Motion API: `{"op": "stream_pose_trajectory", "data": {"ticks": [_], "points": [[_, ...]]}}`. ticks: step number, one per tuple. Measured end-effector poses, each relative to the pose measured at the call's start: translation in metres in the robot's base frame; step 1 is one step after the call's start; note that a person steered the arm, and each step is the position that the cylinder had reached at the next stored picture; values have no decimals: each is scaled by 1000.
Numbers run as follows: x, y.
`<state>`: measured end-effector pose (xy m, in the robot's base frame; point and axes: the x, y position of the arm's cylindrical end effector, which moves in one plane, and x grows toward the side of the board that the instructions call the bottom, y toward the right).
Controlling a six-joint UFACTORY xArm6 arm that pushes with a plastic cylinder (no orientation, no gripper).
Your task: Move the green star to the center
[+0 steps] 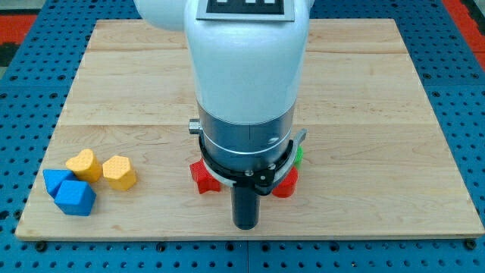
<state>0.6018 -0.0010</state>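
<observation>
Only a small green sliver of the green star (298, 156) shows at the right edge of the arm's body, near the view's bottom middle; the arm hides the rest. My tip (244, 226) is at the end of the dark rod, near the board's bottom edge, below and left of the green star. A red block (202, 177) sits just left of the rod. Another red block (287, 183) sits just right of it, directly below the green sliver.
At the view's bottom left lie two yellow blocks (84, 164) (119, 172) and two blue blocks (54, 180) (76, 198), close together. The wooden board (379, 114) rests on a blue pegboard surface. The arm's white body covers the board's middle.
</observation>
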Motion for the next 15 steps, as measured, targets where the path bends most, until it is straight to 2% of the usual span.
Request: {"op": "stream_pose_trajectory", "data": {"ticks": [3,4,7,9,13,14,15], "points": [[7,8],[-4,15],[-114,42],[-131,42],[-105,34],[-115,8],[-161,2]]}}
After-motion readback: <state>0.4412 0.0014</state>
